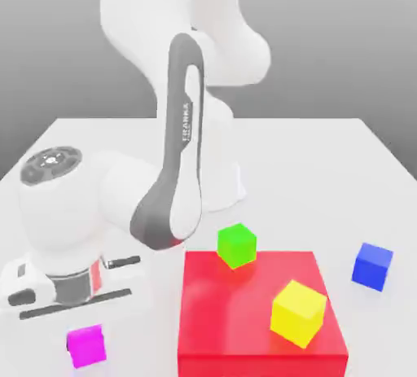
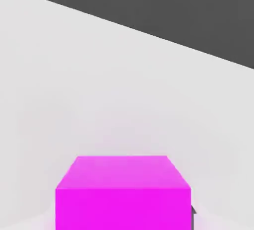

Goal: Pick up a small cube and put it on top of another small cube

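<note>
Magenta cube (image 2: 123,209), seven o'clock in the exterior view, sits gripped in the narrowed hand (image 1: 86,346); blue cube (image 1: 372,267) waits at four o'clock on the bench (image 1: 285,180); a low carry could clip the yellow cube (image 1: 298,313) or green cube (image 1: 236,245); off-centre release could topple the stack; I count one cube per colour, four altogether, one red block (image 1: 236,310), one hand.

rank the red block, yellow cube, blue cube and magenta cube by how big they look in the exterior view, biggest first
1. red block
2. yellow cube
3. blue cube and magenta cube: too alike to rank
</note>
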